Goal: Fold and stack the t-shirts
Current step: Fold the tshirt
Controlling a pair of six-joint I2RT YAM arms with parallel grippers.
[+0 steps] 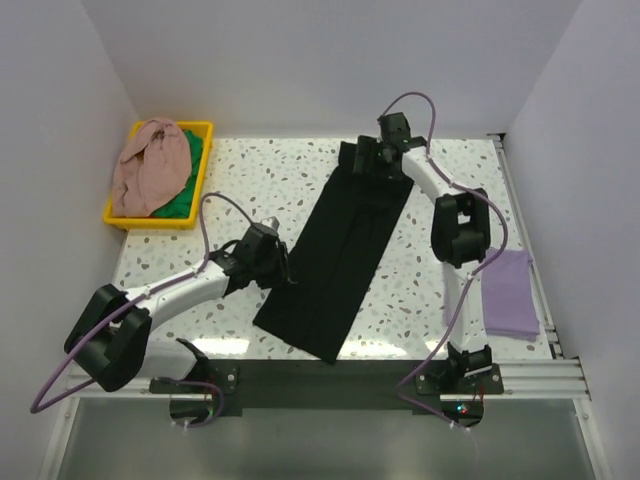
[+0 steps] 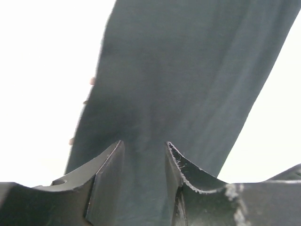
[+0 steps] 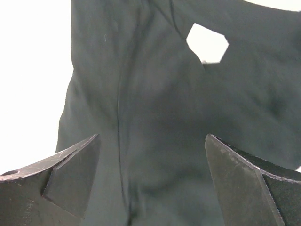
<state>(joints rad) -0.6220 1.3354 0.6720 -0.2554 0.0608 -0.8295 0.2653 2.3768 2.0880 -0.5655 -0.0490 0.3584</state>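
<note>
The black t-shirt [image 1: 340,250] lies flat on the table as a long narrow strip, running diagonally from far right to near left. My left gripper [image 1: 284,268] hovers at the strip's left edge near its middle. In the left wrist view its jaws [image 2: 143,143] stand apart with smooth black cloth [image 2: 188,70] beneath them and nothing pinched. My right gripper [image 1: 360,160] is over the far end of the strip. Its fingers [image 3: 153,136] are spread wide above the cloth [image 3: 155,94], open. A lavender-purple t-shirt [image 1: 510,290] lies folded at the right. Pink [image 1: 150,165] and green [image 1: 185,195] t-shirts sit crumpled in the bin.
A yellow plastic bin [image 1: 160,222] stands at the far left corner of the speckled table [image 1: 260,170]. White walls close in the left, back and right sides. A metal rail [image 1: 530,375] runs along the near edge by the arm bases.
</note>
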